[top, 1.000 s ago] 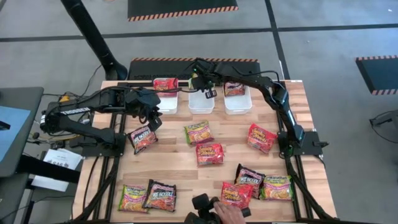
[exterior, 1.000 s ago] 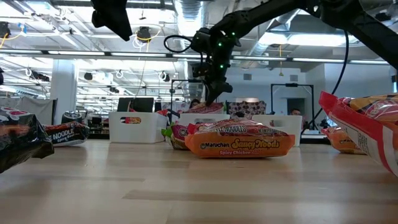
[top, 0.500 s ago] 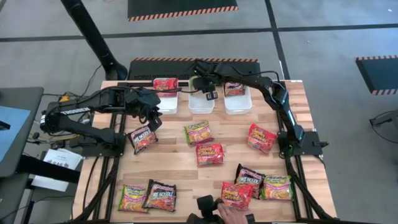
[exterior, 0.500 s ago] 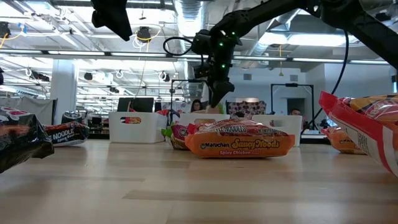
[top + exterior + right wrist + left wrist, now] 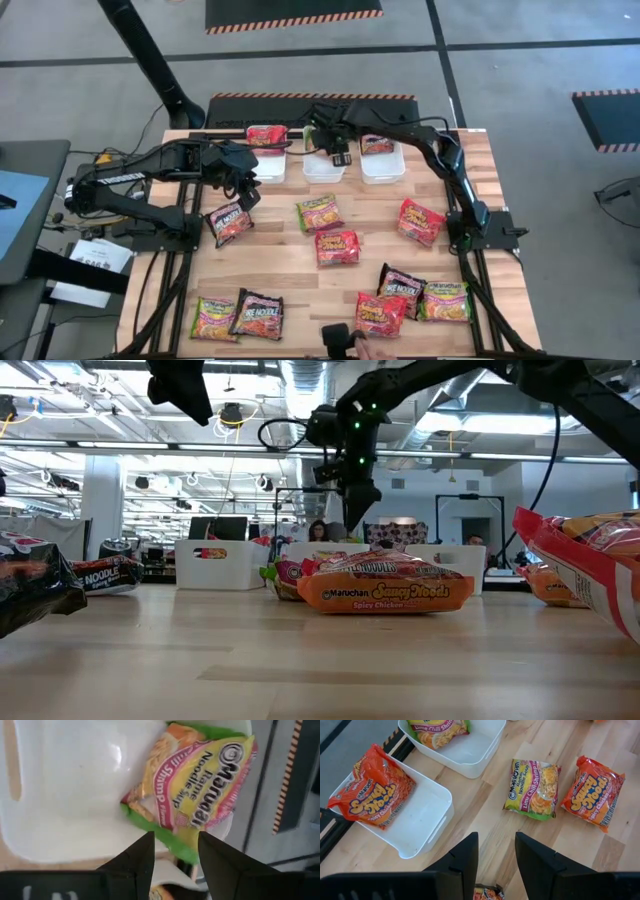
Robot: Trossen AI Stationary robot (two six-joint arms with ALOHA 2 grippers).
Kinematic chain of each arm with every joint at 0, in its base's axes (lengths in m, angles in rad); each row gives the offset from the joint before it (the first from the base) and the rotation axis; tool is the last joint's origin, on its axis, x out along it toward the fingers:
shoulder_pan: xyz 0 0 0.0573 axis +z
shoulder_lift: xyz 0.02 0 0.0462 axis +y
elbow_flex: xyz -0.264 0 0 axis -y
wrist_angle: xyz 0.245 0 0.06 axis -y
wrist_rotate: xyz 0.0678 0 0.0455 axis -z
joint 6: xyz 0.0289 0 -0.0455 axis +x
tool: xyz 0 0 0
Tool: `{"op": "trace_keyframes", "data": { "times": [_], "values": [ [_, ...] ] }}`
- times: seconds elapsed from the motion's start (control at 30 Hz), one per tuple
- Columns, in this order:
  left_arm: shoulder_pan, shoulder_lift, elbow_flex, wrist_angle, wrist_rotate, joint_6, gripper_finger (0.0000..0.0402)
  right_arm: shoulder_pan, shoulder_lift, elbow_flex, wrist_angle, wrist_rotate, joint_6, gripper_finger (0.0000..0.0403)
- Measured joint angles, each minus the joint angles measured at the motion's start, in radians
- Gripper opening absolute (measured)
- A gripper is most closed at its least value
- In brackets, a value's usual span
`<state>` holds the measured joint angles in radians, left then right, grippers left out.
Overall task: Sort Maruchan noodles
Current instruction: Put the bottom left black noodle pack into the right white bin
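Note:
Three white bins stand in a row at the table's far edge. My right gripper (image 5: 338, 152) hangs open above the middle bin (image 5: 322, 172). Below it a green-yellow Maruchan packet (image 5: 195, 795) lies in that bin's far end, one end up against the bin's wall (image 5: 235, 822). A red-orange packet (image 5: 370, 790) lies in the left bin (image 5: 266, 165). Another packet (image 5: 377, 144) is in the right bin (image 5: 383, 165). My left gripper (image 5: 247, 193) hovers open above a dark packet (image 5: 228, 222) at the table's left. Several more packets lie flat on the table.
Loose packets lie at the table's middle (image 5: 319, 212) (image 5: 338, 247), right (image 5: 421, 221), near right (image 5: 401, 290) (image 5: 444, 301) and near left (image 5: 214, 318) (image 5: 258, 314). A person's hand with a dark object (image 5: 340, 335) shows at the near edge. Bare wood lies between the bins and the packets.
My right gripper has opened and let go of the green-yellow packet, which has dropped into the middle bin. The gripper has rolled at the wrist and shifted slightly toward the table's right. My left arm has kept still.

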<state>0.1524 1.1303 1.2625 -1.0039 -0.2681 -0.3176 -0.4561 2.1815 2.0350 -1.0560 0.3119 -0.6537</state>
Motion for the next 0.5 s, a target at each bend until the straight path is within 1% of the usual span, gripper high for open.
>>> {"op": "trace_keyframes", "data": {
  "times": [0.1,0.27,0.5],
  "values": [
    [0.0,0.0,0.0,0.0,0.0,0.0,0.0116,0.023,-0.028,0.0,-0.03,0.021,0.016,0.0175],
    [0.0,-0.001,0.0,0.0,0.0,-0.011,0.0116,0.058,-0.079,0.0,-0.098,0.028,0.105,0.0175],
    [-0.036,-0.054,0.0,-0.022,-0.016,-0.036,0.0116,0.085,-0.149,0.0,-0.282,0.009,0.32,0.0175]
  ]
}}
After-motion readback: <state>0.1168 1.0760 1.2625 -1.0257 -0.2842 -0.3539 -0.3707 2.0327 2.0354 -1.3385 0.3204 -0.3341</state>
